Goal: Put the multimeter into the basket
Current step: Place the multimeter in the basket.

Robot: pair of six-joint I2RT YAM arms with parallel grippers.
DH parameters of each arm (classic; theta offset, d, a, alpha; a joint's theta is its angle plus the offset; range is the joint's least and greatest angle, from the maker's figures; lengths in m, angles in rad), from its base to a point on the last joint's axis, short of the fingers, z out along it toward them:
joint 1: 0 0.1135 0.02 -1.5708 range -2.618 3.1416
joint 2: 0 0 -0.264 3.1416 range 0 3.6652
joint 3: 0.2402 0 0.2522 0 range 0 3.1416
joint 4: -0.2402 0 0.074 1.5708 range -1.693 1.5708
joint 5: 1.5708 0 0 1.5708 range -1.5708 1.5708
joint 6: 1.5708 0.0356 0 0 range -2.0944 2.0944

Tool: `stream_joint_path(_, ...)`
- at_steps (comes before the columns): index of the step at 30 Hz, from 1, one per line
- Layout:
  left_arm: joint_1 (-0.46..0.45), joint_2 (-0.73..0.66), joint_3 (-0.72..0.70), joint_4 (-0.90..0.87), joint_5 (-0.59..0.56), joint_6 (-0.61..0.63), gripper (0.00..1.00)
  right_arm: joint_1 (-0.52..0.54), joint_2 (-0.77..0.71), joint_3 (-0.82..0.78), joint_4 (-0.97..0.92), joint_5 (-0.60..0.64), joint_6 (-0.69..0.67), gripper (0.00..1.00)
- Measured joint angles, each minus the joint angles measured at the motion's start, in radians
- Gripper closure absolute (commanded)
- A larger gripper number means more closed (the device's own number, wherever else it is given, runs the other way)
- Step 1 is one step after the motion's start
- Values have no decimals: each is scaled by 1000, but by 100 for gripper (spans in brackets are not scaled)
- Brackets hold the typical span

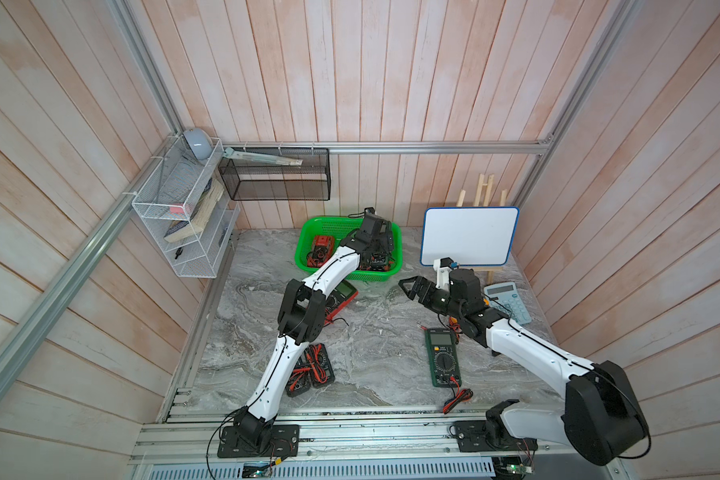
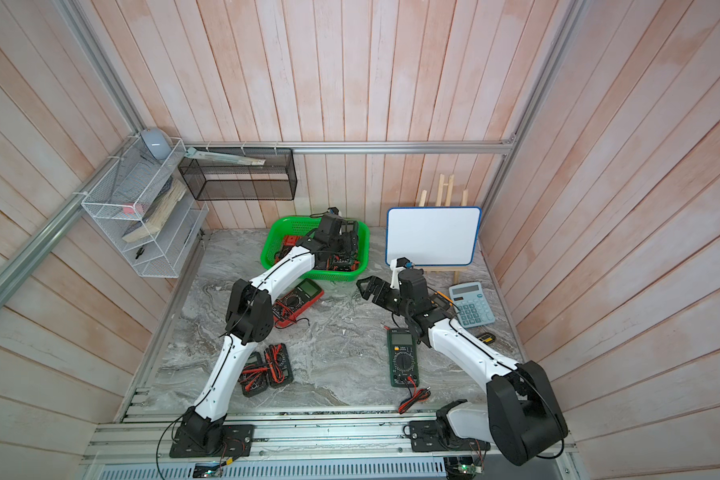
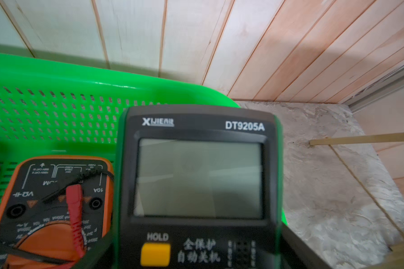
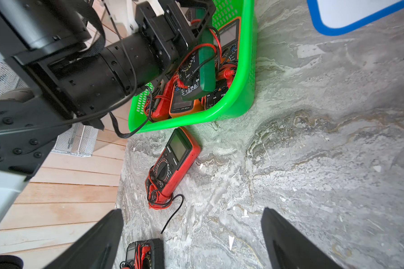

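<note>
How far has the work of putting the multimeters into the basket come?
Done: an orange meter and others lie in the basket. In hand: the left gripper holds a green multimeter over it. Left: a red meter, a second green meter and two black meters on the table. The right gripper is open, empty.

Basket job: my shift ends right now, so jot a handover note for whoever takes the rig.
Left pincer: shut on a green meter, tilted over the basket, not yet let go.
Right pincer: open, empty, above the table.
Done: several meters lie in the basket.
To do: release this one; then the red meter, second green meter and two black meters on the table.
</note>
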Motion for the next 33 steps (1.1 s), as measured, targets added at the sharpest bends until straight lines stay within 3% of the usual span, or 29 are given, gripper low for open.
stream_joint_path(5, 0, 19, 15, 0, 1, -1, 5, 0, 0, -4, 0, 3, 0, 2)
stream_joint_path(6, 0, 19, 16, 0, 2, -1, 0, 0, 0, -4, -1, 3, 0, 2)
stream_joint_path(25, -4, 13, 29, -3, 41, -8, 0, 0, -2, -4, -5, 11, 0, 2)
stream_joint_path(33, -7, -108, -67, -2, 42, 26, 0, 0, -17, -5, -18, 21, 0, 2)
